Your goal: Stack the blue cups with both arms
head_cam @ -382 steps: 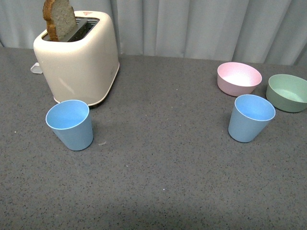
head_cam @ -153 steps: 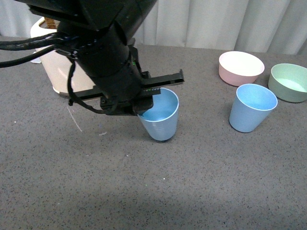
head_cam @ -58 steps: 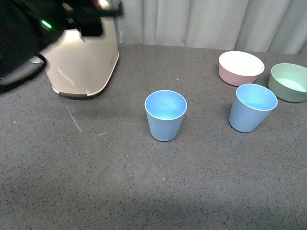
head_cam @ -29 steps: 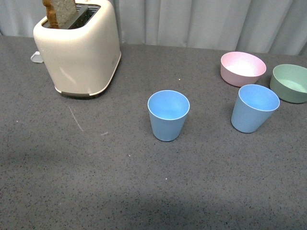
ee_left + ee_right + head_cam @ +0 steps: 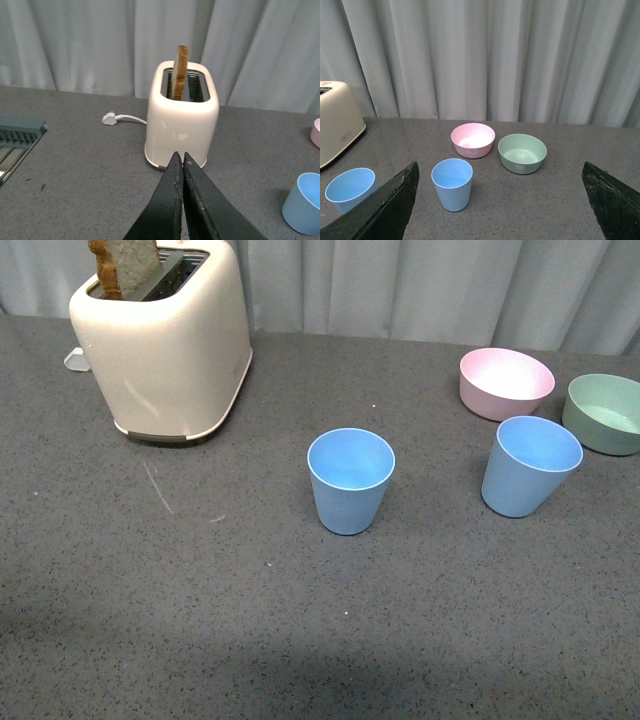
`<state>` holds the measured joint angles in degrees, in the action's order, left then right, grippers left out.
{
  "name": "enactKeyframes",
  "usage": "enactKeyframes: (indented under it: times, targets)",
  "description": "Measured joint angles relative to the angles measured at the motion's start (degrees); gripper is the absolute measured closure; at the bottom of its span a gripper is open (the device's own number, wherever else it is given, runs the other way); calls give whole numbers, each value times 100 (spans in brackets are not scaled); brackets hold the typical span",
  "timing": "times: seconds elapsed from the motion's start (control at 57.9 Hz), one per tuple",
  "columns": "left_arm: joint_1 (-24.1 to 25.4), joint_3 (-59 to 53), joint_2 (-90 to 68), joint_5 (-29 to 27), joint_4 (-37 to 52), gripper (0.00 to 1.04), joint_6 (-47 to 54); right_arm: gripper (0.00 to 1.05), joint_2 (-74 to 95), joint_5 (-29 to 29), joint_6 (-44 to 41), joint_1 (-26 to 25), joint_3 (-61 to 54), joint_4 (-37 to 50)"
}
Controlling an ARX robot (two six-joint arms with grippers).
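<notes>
The middle cup (image 5: 350, 480) stands upright and empty near the centre of the grey table (image 5: 200, 620). The right cup (image 5: 530, 466), its twin, stands upright well off to the right, so the two are apart and not stacked. Just beyond the right cup sits a pink bowl (image 5: 506, 382), with a green bowl (image 5: 603, 413) to the right of that. Both bowls are near the cup but clear of it.

At the far left is a cream toaster (image 5: 165, 350) with a bread slice (image 5: 125, 265) poking out of one slot and a white plug (image 5: 74, 358) lying by its left side.

The left gripper (image 5: 180, 156) has its fingers pressed together with nothing between them, and it points toward the toaster. The right gripper (image 5: 500, 167) is spread wide and holds nothing, facing the right cup and the bowls. A pale curtain (image 5: 420, 285) hangs behind.
</notes>
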<state>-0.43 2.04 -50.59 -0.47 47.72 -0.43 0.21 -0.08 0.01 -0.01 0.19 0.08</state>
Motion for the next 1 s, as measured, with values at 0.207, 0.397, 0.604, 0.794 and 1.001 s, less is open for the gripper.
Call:
enactKeyframes:
  times: [0.207,0.397,0.604,0.794,1.001]
  targets:
    - [26,-90,1051,46,-883,101,0,10,0,0,0,0,0,0]
    - [28,-94,1910,46,-1668,101,0,10,0,2,0,0,0,0]
    - [28,-96,2557,46,-2267,101,0,10,0,0,0,0,0,0]
    - [28,-96,3018,46,-2715,101,0,10,0,2,0,0,0,0]
    - [28,-96,3460,46,-3150,101,0,10,0,2,0,0,0,0]
